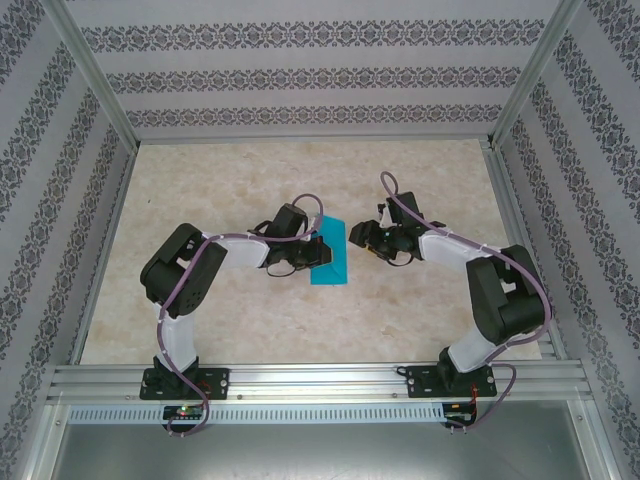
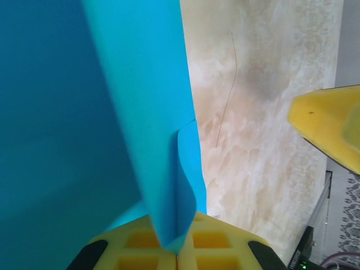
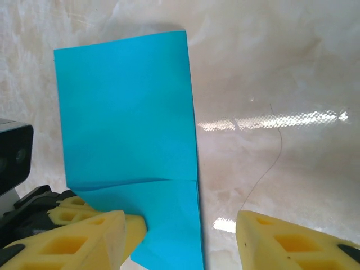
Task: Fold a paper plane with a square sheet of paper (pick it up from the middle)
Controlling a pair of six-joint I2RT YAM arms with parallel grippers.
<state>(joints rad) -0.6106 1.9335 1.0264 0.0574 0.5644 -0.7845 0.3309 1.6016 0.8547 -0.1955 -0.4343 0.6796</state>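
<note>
The square sheet of paper (image 1: 329, 252) is bright teal and lies folded into an upright rectangle on the table's middle. My left gripper (image 1: 316, 253) is at the sheet's left edge, shut on a lifted layer of it. In the left wrist view its yellow fingers (image 2: 140, 247) meet around a curled teal flap (image 2: 169, 169). My right gripper (image 1: 363, 239) stands open just right of the sheet. In the right wrist view the paper (image 3: 126, 112) shows a crease across its lower part. There the right gripper (image 3: 181, 241) straddles the sheet's right edge without touching it.
The table top (image 1: 200, 200) is pale marble-patterned, ringed by an aluminium frame (image 1: 310, 380) and patterned walls. A thin hair-like thread (image 3: 270, 157) lies on the table right of the sheet. The left wrist's black camera (image 3: 12, 149) sits close on the sheet's left.
</note>
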